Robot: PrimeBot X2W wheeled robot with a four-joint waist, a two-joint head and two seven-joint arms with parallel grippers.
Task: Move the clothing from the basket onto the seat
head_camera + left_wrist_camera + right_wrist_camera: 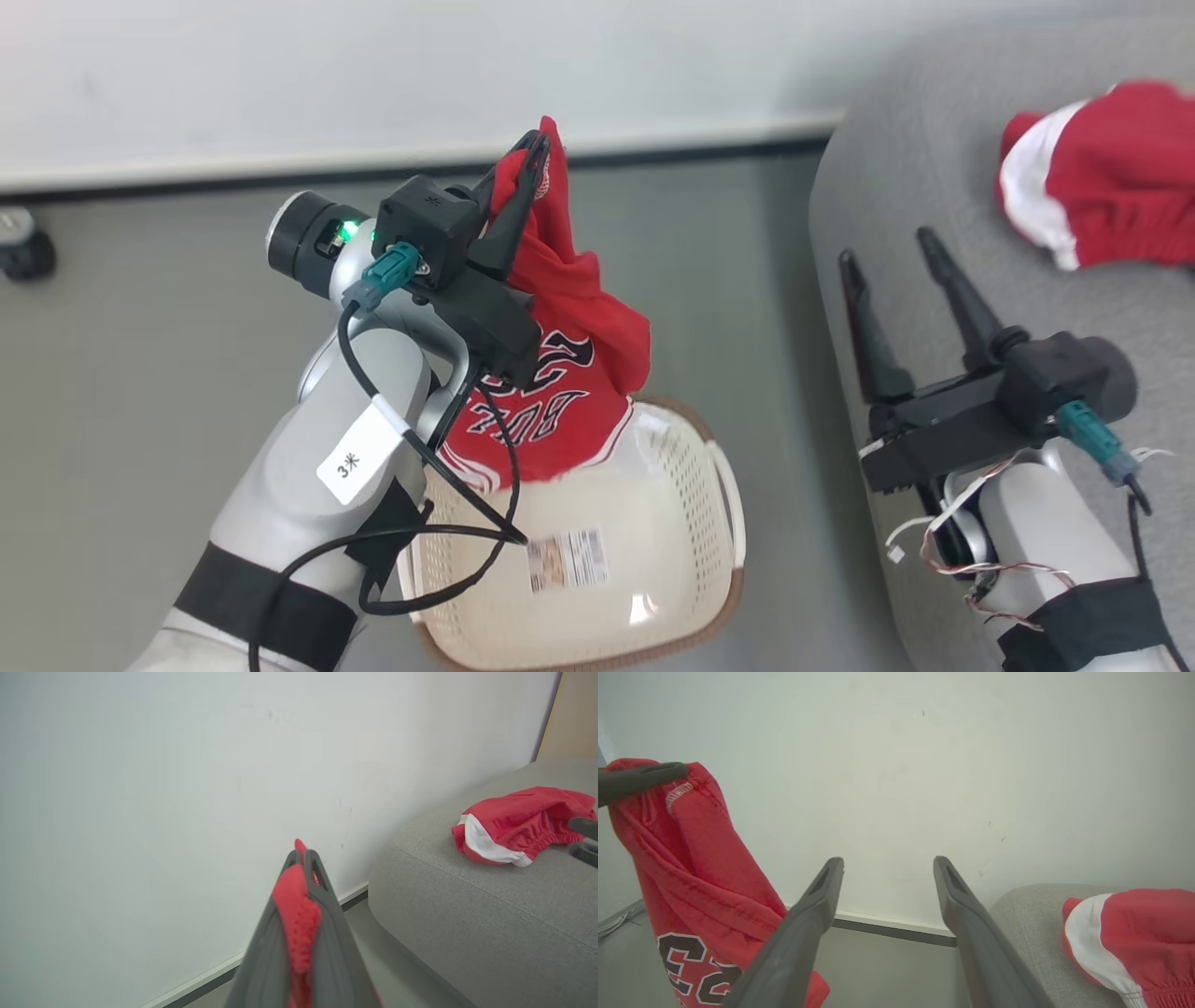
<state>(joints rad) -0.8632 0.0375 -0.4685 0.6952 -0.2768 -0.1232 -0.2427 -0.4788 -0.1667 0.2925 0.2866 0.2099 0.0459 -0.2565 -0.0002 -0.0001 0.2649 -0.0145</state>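
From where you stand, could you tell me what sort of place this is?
Probably a living room or a mock-up of one: a grey fabric sofa by a plain white wall, with a laundry basket on the grey floor.

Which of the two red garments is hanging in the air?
The jersey with dark lettering, pinched by the left gripper above the basket. The shorts with the white band lie on the seat.
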